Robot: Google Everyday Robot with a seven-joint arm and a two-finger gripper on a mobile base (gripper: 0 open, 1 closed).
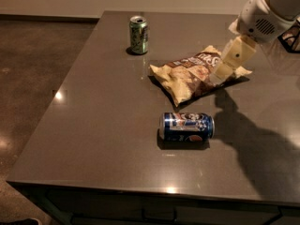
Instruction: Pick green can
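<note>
The green can [138, 34] stands upright near the far left part of the dark grey table [103, 121]. It is light green with a silver top and pull tab. My gripper [221, 73] hangs from the white arm [262, 18] at the upper right. It is above the right end of a chip bag, well to the right of the green can and apart from it. Nothing shows in its hold.
A brown and yellow chip bag [190, 74] lies in the middle of the table, between the gripper and the green can. A blue can with white markings [186, 126] lies on its side nearer the front. A dark object [293, 35] sits at the right edge.
</note>
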